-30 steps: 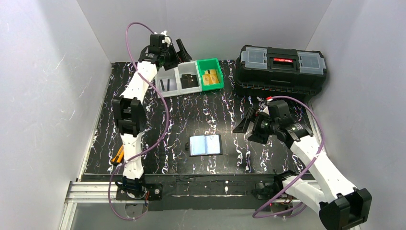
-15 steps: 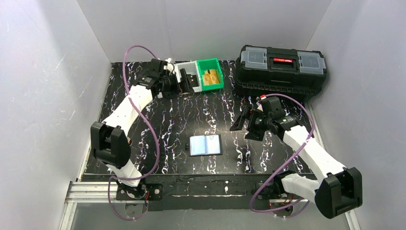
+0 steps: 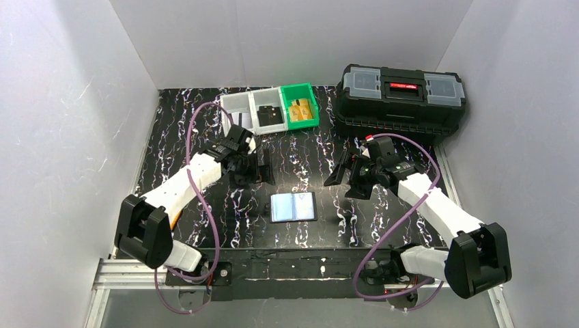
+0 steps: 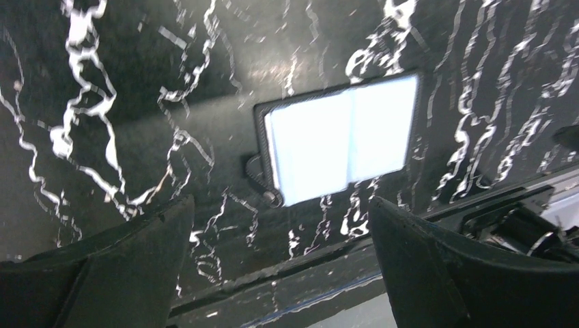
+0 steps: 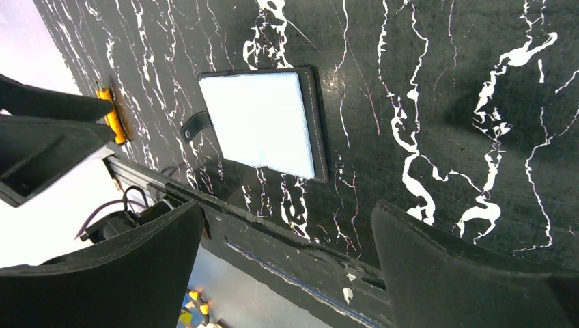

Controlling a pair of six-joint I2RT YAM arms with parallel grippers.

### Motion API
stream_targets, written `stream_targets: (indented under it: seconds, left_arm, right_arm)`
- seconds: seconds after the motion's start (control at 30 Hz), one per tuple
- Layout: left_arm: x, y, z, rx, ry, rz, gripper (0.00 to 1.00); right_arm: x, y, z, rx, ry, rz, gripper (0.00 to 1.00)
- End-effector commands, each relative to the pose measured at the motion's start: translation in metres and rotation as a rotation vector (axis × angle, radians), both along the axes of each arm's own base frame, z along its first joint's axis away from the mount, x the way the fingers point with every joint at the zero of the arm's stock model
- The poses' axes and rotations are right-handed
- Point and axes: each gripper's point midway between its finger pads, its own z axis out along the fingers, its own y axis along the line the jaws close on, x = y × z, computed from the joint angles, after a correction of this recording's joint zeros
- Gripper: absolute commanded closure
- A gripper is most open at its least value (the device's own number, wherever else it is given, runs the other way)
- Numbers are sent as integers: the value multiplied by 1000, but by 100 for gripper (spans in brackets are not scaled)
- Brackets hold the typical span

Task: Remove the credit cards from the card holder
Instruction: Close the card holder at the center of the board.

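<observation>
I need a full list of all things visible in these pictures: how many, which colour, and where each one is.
card holder: one, black with pale shiny pockets, lying open at the table's near middle
credit cards: at least two, gold-orange in the green bin, black in the middle bin
bins: three, two whitish-grey and one green, in a row at the far edge
toolbox: one, black, far right
orange object: one, small, near-left table edge
table: one, black with white veins
left gripper: open, empty, above the table left of the holder
right gripper: open, empty, above the table right of the holder
</observation>
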Motion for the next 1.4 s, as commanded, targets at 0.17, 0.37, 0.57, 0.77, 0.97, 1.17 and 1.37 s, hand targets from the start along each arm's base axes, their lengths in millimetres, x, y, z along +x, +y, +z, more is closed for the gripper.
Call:
stream_targets:
  seconds: [0.17, 0.37, 0.57, 0.77, 0.97, 1.17, 1.37]
  left_arm:
    - [-45, 17, -29, 18, 98, 30, 7]
    - [-51, 7, -38, -35, 127, 10, 21]
    - [-53, -3, -49, -48, 164, -31, 33]
    - [-53, -14, -61, -43, 197, -68, 39]
    - [-53, -18, -69, -27, 214, -82, 45]
    - [-55, -17, -81, 4, 246, -85, 52]
    - [-57, -16, -90, 25, 261, -86, 56]
  right_arm:
    - [1, 15, -6, 23, -7, 43, 0]
    - [1, 23, -11, 22, 9, 61, 0]
    - [-1, 26, -20, 13, 26, 69, 0]
    - [-3, 29, -30, 12, 47, 75, 0]
    - [-10, 39, -44, 9, 83, 99, 0]
    - [-15, 54, -58, 27, 128, 118, 0]
    - [-13, 61, -72, 20, 152, 115, 6]
